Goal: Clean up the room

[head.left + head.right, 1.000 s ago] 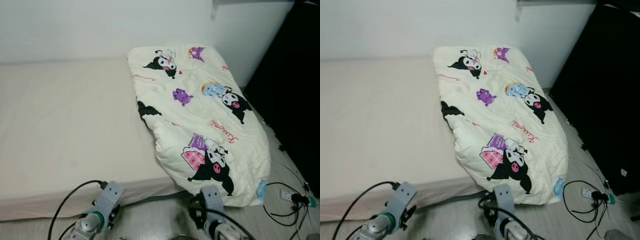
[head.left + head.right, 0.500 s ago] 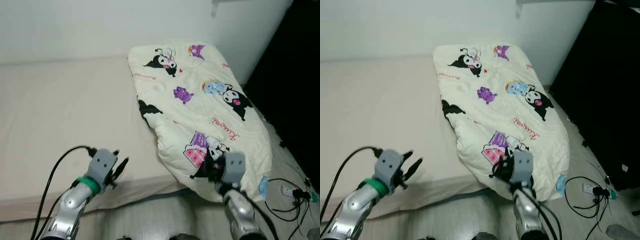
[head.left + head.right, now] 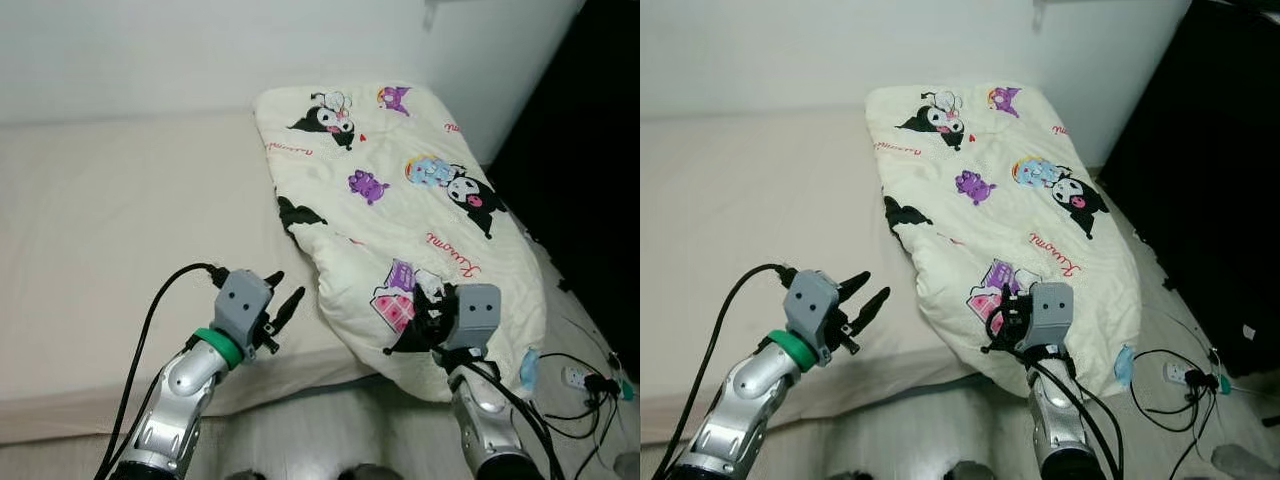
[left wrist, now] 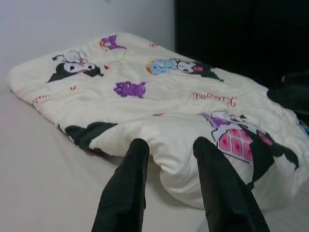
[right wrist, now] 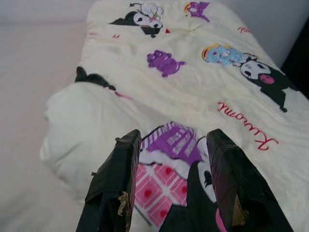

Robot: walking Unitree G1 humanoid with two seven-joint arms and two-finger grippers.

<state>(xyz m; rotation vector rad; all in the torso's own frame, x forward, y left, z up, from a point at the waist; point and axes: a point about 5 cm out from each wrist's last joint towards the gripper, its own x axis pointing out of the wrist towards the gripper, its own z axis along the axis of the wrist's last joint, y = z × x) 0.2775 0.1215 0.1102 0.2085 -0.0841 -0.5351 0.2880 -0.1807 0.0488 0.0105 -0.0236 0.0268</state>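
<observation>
A cream quilt (image 3: 400, 210) printed with cartoon characters lies folded on the right part of the beige bed (image 3: 110, 240), its near end drooping over the bed's corner. My left gripper (image 3: 282, 304) is open above the bed, just left of the quilt's near edge (image 4: 174, 159). Over the quilt's near end hangs my right gripper (image 3: 428, 322), open, its fingers (image 5: 116, 179) above the pink house print (image 5: 164, 183).
A white wall runs behind the bed. Dark furniture (image 3: 590, 180) stands to the right. On the floor at the lower right lies a white power strip with black cables (image 3: 580, 385), and a small blue patch shows on the quilt's hanging end.
Both arms have risen from low by the floor and reached forward. The left gripper now hangs beside the quilt's edge and the right one over its near end.
</observation>
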